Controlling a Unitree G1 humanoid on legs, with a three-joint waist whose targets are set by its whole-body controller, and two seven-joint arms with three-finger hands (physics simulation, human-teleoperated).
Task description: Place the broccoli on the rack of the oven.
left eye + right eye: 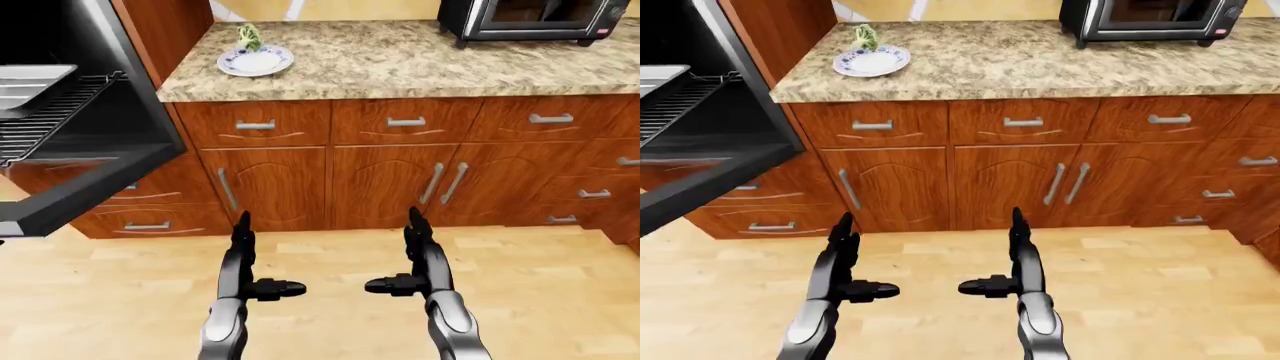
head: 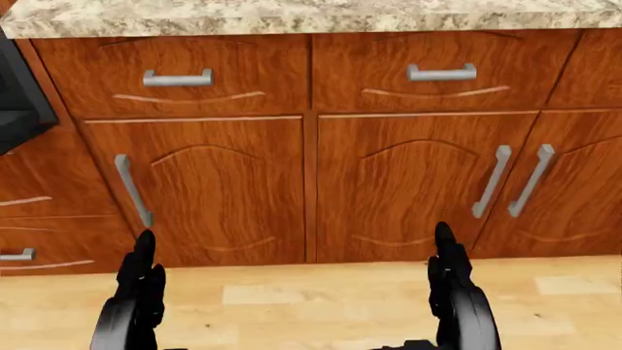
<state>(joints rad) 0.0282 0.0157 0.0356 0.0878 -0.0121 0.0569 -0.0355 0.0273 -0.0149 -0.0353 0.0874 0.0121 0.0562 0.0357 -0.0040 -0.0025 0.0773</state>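
Both hands hang low over the floor, left hand (image 1: 243, 259) and right hand (image 1: 420, 259), fingers spread and holding nothing. Nothing of the task is done yet, as I judge it: the broccoli (image 1: 248, 35) sits on its plate (image 1: 256, 61) on the worktop (image 1: 420, 60), well apart from me. At left the oven (image 1: 90, 112) stands open, its rack (image 1: 45, 120) bare; fetching, carrying and placing all remain.

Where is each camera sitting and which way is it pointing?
Left-eye view: on the head, facing the counter with the broccoli on a plate; open oven at left; both open robot hands show, left, right.
Right-eye view: nearly the same picture.
Head view: on the head, aimed lower at the cabinet doors; only the fingertips show.
All share the cabinets and both hands.
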